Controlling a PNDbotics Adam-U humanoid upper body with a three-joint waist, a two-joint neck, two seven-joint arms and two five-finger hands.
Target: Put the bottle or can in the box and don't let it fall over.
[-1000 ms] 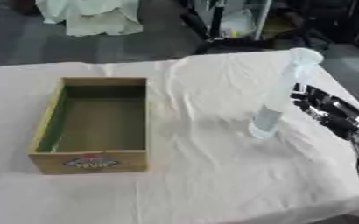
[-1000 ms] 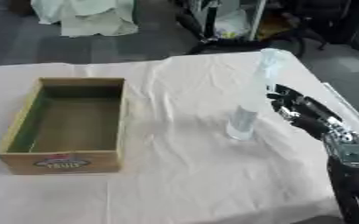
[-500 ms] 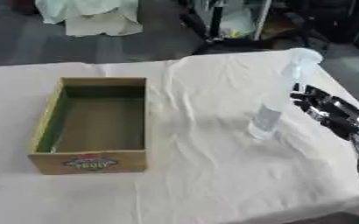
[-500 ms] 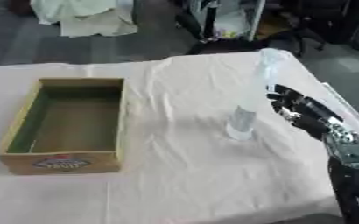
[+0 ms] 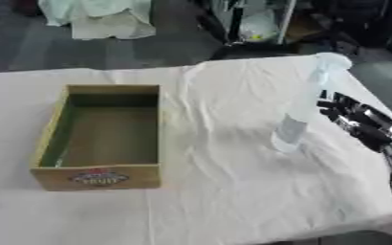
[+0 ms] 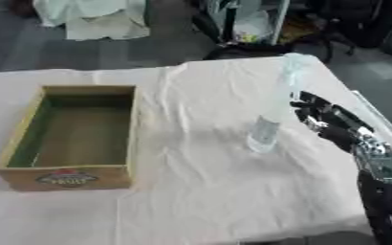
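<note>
1. Robot hand, right [image 6: 333, 122]: fingers spread and fairly straight, holding nothing, just beside the bottle's right side.
2. Bottle [image 5: 302, 107]: clear, tall, upright on the cloth-covered desk [image 5: 224, 191], well apart from the box.
3. Box [image 5: 103, 136]: open, nothing inside, at the desk's left.
4. Step: reaching to grasp, by my reading. Next the fingers must close round the bottle's body without tipping it, then carry it left.
</note>
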